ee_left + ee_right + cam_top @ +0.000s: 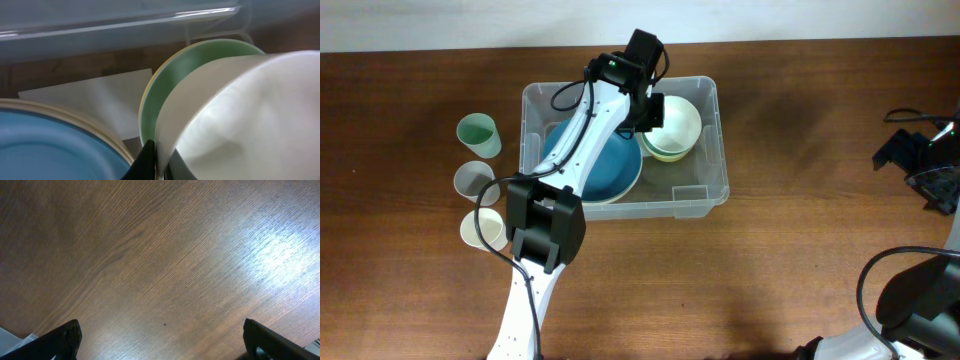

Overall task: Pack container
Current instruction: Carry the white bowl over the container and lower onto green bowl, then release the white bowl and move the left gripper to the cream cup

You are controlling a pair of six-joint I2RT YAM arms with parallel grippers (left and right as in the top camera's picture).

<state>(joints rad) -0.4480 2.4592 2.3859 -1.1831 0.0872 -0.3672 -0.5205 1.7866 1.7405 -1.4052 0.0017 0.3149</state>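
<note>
Pinching a white bowl by its rim inside the container, left gripper only.
Container sits mid-table, directly under the left gripper, which is down in its far-right part. In the container, the white bowl is nested in a green bowl close to the right wall. A blue bowl fills the left half, with a white label on the base between them. Tight inside, only the near-right corner is bare. Left jaws are clamped thin on the bowl rim, one finger each side. Right gripper is well right of the container, fingers spread wide, holding nothing. Green cup, grey cup and cream cup stand just left of the container.
</note>
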